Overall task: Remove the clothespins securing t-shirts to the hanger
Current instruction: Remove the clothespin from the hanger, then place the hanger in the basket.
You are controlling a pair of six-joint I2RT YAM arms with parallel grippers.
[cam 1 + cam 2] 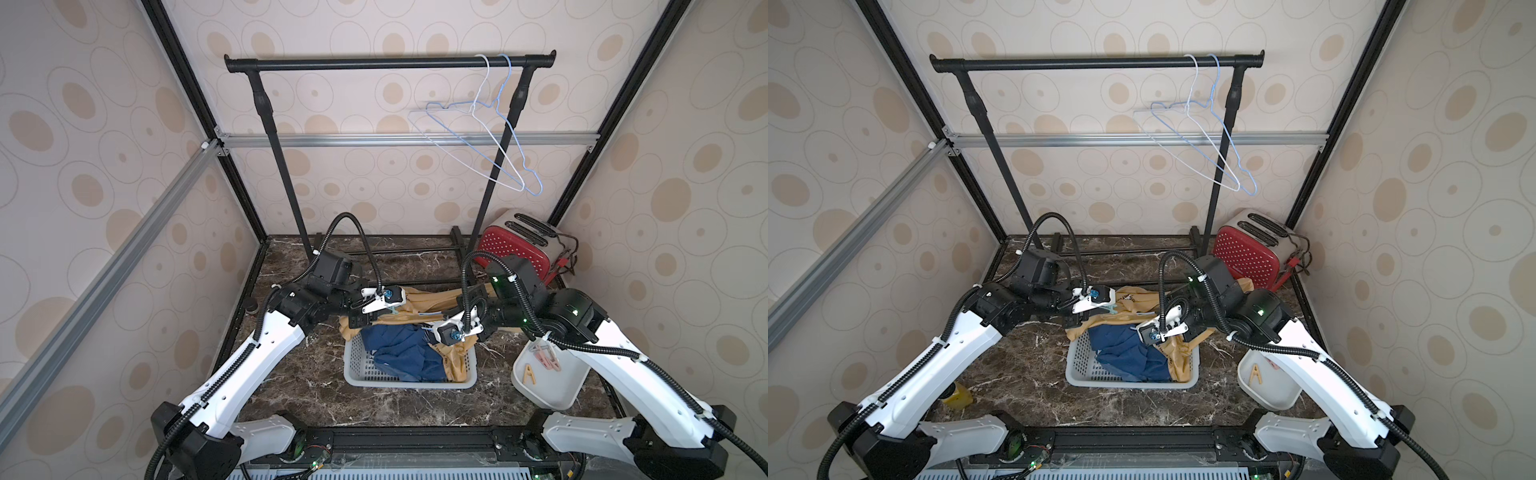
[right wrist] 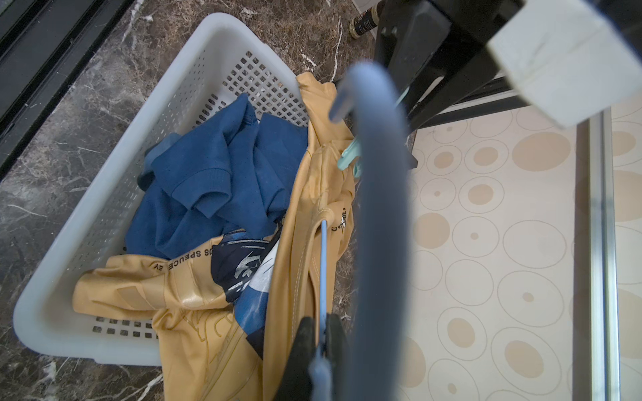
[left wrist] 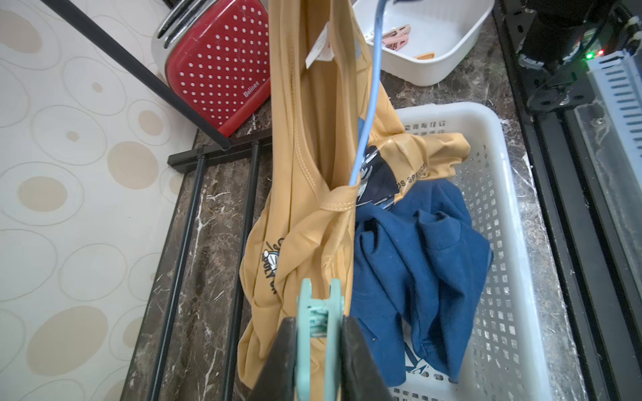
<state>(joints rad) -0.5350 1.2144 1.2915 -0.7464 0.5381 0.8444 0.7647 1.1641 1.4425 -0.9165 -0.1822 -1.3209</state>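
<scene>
My left gripper (image 3: 319, 335) is shut on the handle end of a teal clothespin (image 3: 318, 307). The clothespin's tips stand apart against the mustard-yellow t-shirt (image 3: 305, 194). That shirt hangs bunched on a blue wire hanger (image 3: 373, 86) over the basket. My right gripper (image 2: 323, 342) is shut on the hanger's thin wire (image 2: 323, 264), and the hanger's hook is a blurred arc close to the lens. From the right wrist the same clothespin (image 2: 349, 158) shows at the shirt's far shoulder. A blue t-shirt (image 1: 405, 347) lies crumpled in the basket (image 1: 359, 370).
A white bin (image 1: 548, 390) at the right holds pink and tan clothespins (image 1: 546, 357). A red toaster (image 1: 509, 249) stands at the back right. Two bare wire hangers (image 1: 478, 124) hang on the black rack (image 1: 374, 63) behind the basket.
</scene>
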